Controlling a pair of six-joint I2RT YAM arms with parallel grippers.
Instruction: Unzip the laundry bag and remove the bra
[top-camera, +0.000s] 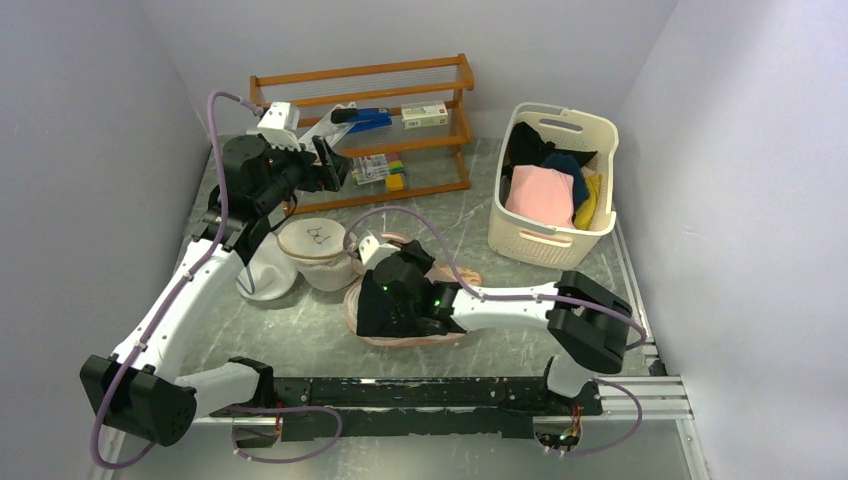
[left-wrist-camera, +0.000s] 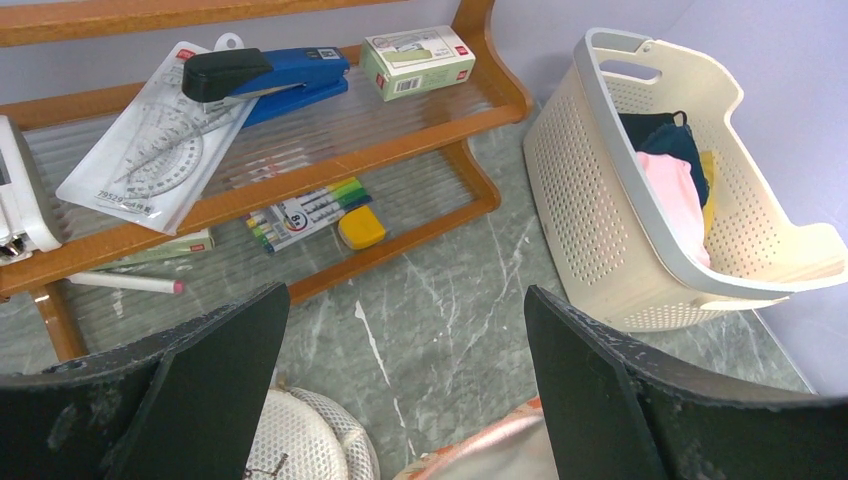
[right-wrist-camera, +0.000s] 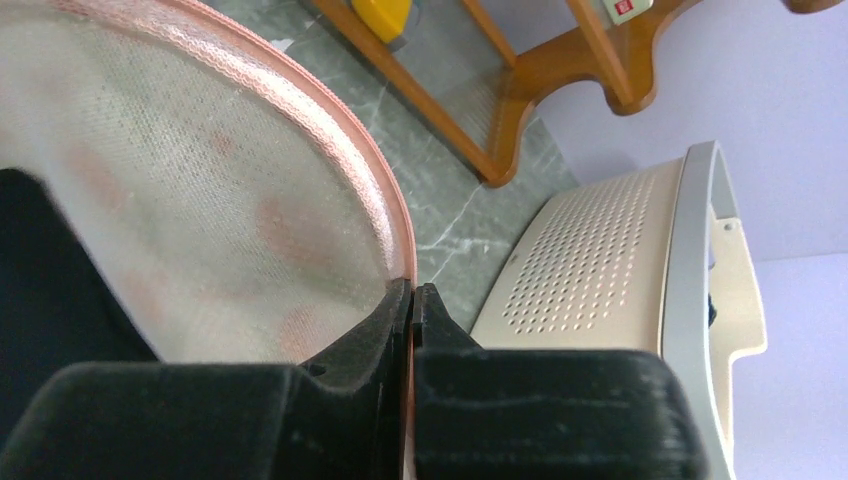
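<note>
near edge, middle of the tabletop (top-camera: 300, 338): the laundry bag (top-camera: 412, 341), peach-pink mesh with a pink edge trim, rests on grey marbled stone with its mesh lid lifted and black cloth uncovered inside. the right gripper (right-wrist-camera: 412, 293) is on top of it, fingers pressed fully together and pinching the trim at the bag's curved rim; in the right wrist view the mesh (right-wrist-camera: 220, 180) rises in an arc from the fingertips, with faint reddish blotches showing through. the zip is open.

just beyond the bag, toward the left edge: two round white mesh bags (top-camera: 318, 246), only the right one with a beige top, touching one another.

above the far left part of the tabletop: the left gripper (left-wrist-camera: 407, 300) hangs in the air with its fingers spread wide and nothing between them, facing the far edge.

far right corner: a cream perforated laundry basket (top-camera: 545, 243) holding pink, dark blue, black and yellow clothes.

far edge, left of centre: a wooden two-tier rack (left-wrist-camera: 400, 140). upper tier: blue stapler (left-wrist-camera: 290, 75), geometry set in a clear packet (left-wrist-camera: 150, 150), small green-and-white box (left-wrist-camera: 415, 62) with a red logo. lower tier: marker pack (left-wrist-camera: 305, 212), yellow block (left-wrist-camera: 361, 228). their printing is too small to read.
</note>
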